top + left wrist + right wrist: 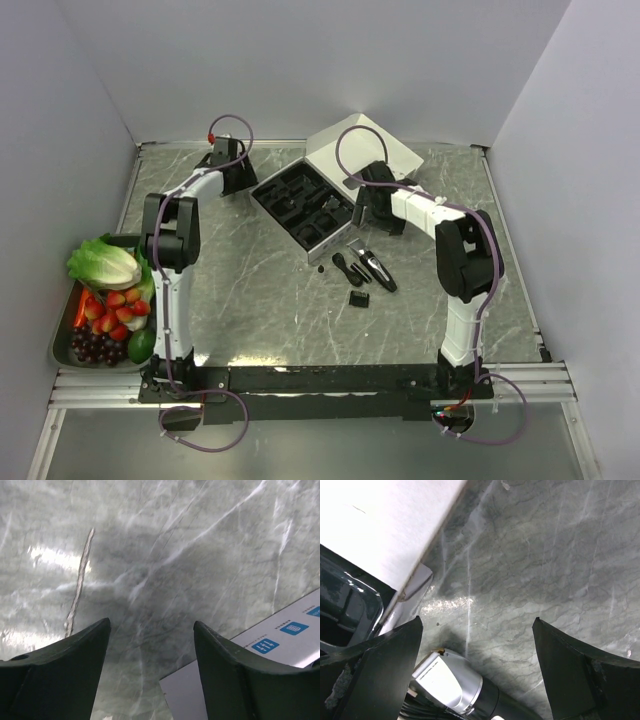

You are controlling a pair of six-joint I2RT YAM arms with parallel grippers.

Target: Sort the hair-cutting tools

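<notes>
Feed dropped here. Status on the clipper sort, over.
Left fingers open, empty, over table beside box. Right fingers open by clipper, not touching. Box edge close beside clipper.

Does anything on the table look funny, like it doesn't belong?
Yes. A tray of lettuce, strawberries and grapes sits at the left edge of the table, odd beside hair-cutting things. The clipper and small black pieces lie loose outside their box.

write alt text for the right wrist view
The open right end effector hangs over a marble table, the silver head of a clipper low between its fingers. A white box with a black insert sits at upper left.
</notes>
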